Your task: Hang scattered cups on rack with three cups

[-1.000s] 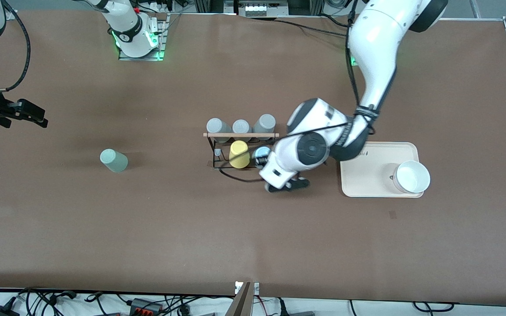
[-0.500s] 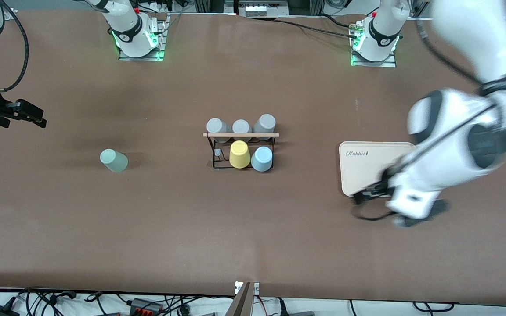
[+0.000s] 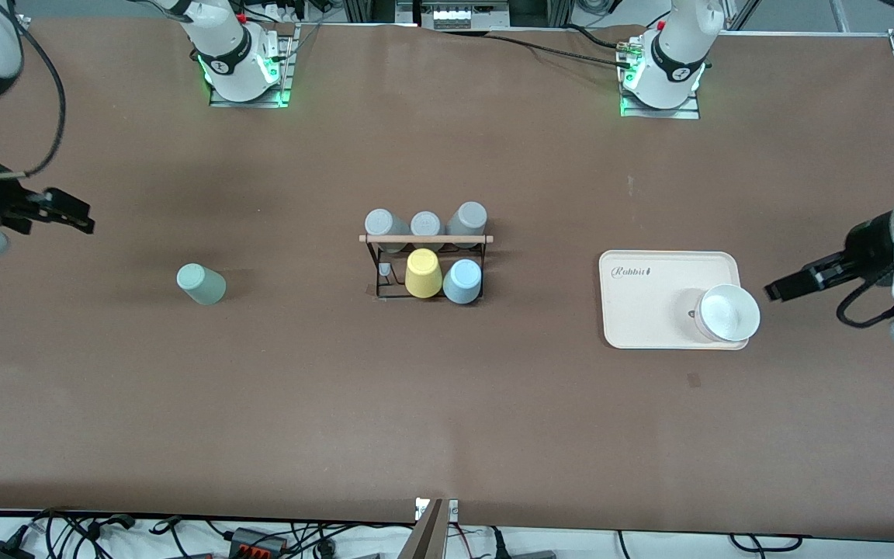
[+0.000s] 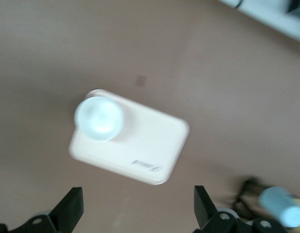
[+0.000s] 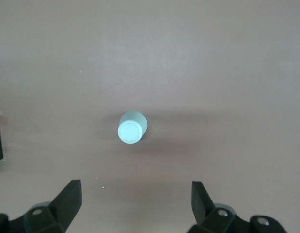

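Hovering wide-spread, left gripper (image 3: 774,292) beside cream tray (image 3: 649,310); right gripper (image 3: 84,220) over bare table, likewise

You have a cream tray (image 3: 649,299) toward the left arm's end of the table, with a white cup (image 3: 728,313) on its corner nearest the front camera.

Bright, even overhead light, soft shadows; the left wrist view is motion-blurred, the others sharp.
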Available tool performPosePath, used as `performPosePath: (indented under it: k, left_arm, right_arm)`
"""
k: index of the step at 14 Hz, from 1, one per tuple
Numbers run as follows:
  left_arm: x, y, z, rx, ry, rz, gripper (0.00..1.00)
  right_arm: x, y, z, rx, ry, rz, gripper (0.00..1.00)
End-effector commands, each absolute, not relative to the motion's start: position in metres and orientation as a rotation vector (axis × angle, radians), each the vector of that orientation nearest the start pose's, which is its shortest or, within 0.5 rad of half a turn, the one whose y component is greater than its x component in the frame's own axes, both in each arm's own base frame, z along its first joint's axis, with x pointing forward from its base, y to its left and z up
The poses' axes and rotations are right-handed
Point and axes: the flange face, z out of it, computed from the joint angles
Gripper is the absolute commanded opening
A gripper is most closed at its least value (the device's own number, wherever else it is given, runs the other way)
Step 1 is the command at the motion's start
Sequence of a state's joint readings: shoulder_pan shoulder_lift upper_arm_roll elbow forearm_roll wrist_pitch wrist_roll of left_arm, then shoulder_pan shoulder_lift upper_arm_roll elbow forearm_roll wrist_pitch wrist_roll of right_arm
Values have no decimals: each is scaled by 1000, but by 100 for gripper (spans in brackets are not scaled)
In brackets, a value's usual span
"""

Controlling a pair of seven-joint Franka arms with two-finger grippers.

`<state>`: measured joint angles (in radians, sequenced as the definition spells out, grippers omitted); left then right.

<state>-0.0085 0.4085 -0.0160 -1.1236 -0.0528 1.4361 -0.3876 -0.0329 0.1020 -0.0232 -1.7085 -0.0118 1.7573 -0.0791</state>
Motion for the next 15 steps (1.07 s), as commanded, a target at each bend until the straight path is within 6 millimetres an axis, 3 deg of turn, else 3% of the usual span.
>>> performPosePath:
  k: [1, 3, 5, 8, 13, 15]
  left_arm:
    - [615, -26, 550, -3047, -446, 286, 100]
    - [585, -29, 541, -3066, -432, 175, 100]
    - [571, -45, 538, -3084, -403, 71, 100]
    - [597, -50, 563, -3105, -388, -22, 100]
    - [571, -60, 571, -3085, -345, 116, 100]
    - [573, -59, 575, -3094, -319, 87, 100]
  right_arm:
    - [602, -4, 487, -3182, -128, 149, 100]
    - [617, 10, 442, -3184, -173, 230, 100]
    - [629, 10, 425, -3181, -173, 207, 100]
    - [634, 11, 386, -3180, -175, 214, 100]
    - [614, 7, 316, -3174, -174, 207, 100]
    - [605, 7, 297, -3172, -174, 195, 100]
